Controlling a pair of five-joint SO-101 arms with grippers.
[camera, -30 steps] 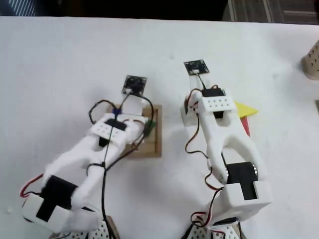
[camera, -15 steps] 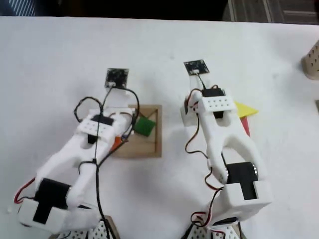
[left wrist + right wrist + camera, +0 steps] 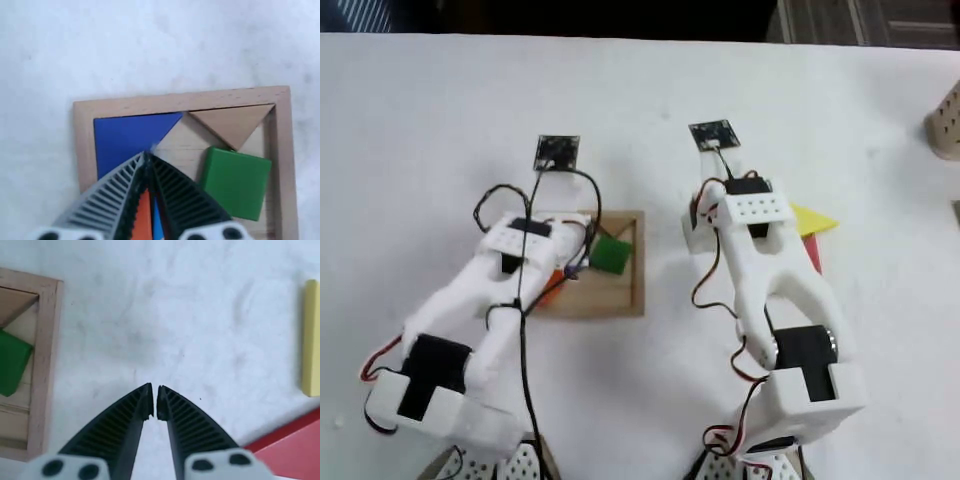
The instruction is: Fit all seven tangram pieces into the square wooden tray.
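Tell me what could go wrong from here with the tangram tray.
The green square lies skewed in the tray, its edges not parallel to the rim, so later pieces may not fit unless it is straightened. The left gripper is shut right over the blue triangle and an orange piece; a sideways move might shove them out of place.

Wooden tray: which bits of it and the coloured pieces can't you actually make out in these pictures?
- High view: the left arm covers the left part of the tray; pieces there are hidden.
- Left wrist view: the left gripper covers most of the orange piece; its shape is unclear.
- High view: the right arm hides part of the red piece and yellow piece, so their full outlines are unknown.
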